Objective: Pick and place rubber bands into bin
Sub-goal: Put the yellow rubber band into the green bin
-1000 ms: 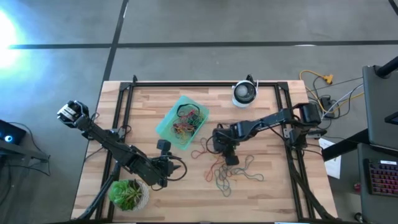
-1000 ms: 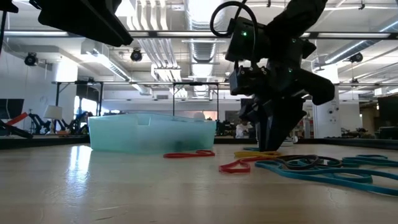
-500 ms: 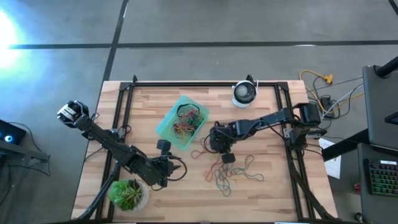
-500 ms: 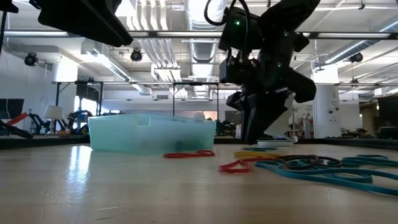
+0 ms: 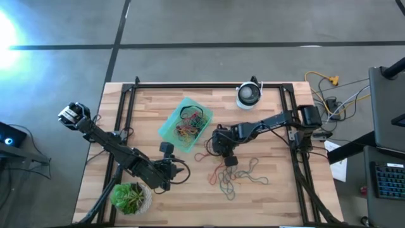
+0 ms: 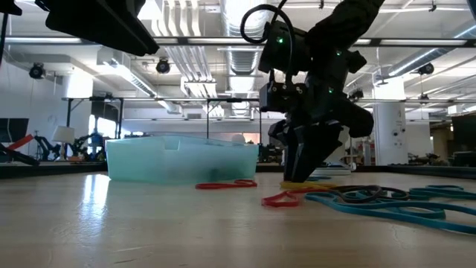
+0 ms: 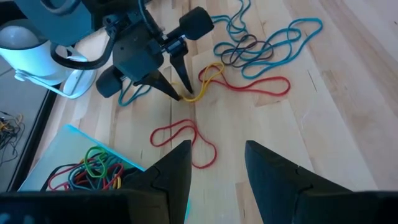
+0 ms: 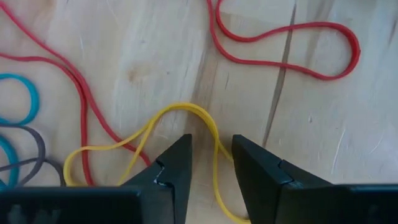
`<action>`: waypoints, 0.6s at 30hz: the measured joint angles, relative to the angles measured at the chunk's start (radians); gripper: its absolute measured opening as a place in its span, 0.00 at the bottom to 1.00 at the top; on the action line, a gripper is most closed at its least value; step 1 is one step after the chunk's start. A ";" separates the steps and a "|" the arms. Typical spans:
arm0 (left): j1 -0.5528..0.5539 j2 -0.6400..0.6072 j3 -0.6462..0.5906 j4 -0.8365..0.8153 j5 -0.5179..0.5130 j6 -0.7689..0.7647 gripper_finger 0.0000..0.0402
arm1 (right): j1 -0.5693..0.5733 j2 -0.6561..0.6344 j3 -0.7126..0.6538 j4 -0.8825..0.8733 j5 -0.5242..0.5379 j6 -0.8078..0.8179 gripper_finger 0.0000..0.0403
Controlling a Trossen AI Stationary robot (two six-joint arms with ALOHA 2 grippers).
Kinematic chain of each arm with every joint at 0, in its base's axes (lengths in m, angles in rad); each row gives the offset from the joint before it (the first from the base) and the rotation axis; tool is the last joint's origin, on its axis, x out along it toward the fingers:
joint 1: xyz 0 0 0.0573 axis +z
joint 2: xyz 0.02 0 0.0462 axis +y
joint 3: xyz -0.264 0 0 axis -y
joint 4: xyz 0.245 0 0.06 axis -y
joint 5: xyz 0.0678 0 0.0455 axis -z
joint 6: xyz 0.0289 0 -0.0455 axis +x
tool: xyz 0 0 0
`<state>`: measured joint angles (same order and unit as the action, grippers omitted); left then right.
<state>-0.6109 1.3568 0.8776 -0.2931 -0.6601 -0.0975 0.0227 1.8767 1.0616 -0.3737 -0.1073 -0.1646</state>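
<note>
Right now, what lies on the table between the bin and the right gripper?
A red rubber band lies loose there on bare wood between the bin and the right gripper, seen best in the left wrist view.

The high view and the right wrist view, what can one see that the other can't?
Only the high view shows the teal bin with bands already in it, the white round device, the potted plant and the left claw waiting near the plant. Only the right wrist view shows the right claw with its fingers apart, standing either side of a strand of the yellow rubber band. Both show the wooden table and loose red rubber bands lying on it.
</note>
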 joint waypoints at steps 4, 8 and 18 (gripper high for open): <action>0.000 0.000 0.000 0.001 0.000 0.000 0.34 | -0.005 0.005 0.000 -0.004 -0.001 0.010 0.26; 0.000 0.000 0.000 0.000 0.000 0.000 0.34 | -0.005 0.006 0.002 -0.021 -0.001 -0.006 0.15; 0.000 0.000 0.000 0.000 0.000 0.000 0.34 | -0.005 0.002 0.015 -0.042 0.002 -0.038 0.02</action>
<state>-0.6109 1.3570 0.8772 -0.2928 -0.6598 -0.0975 0.0177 1.8788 1.0764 -0.4161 -0.1056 -0.2027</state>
